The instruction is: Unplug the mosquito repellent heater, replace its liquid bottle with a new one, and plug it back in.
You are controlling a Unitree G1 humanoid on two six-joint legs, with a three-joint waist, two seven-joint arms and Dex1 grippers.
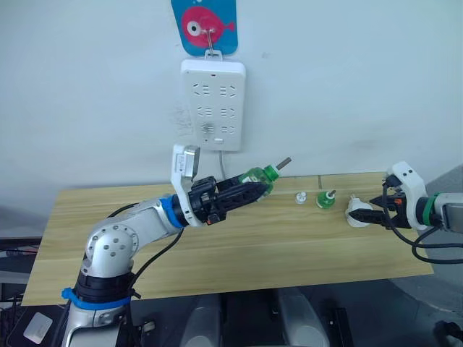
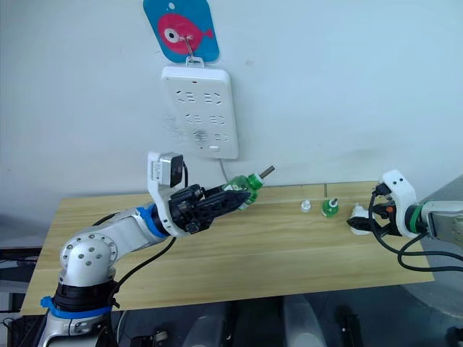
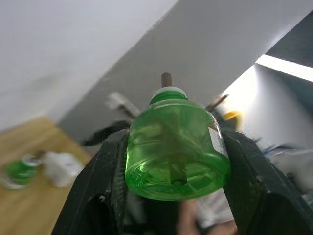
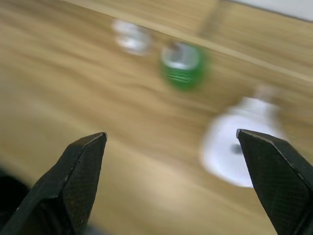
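My left gripper is shut on a green liquid bottle and holds it in the air above the table, tilted, with its brown wick pointing up and to the right. In the left wrist view this bottle sits between both black fingers. The white mosquito repellent heater lies on the table at the far right. My right gripper is open just beside it, its fingers spread wide, with the heater lying close to one finger. A second green bottle stands on the table left of the heater.
A white power strip hangs on the wall under a blue hook with a pink fish, its cord running down behind the table. A small clear cap stands beside the second bottle. The wooden table reaches to its right edge near my right arm.
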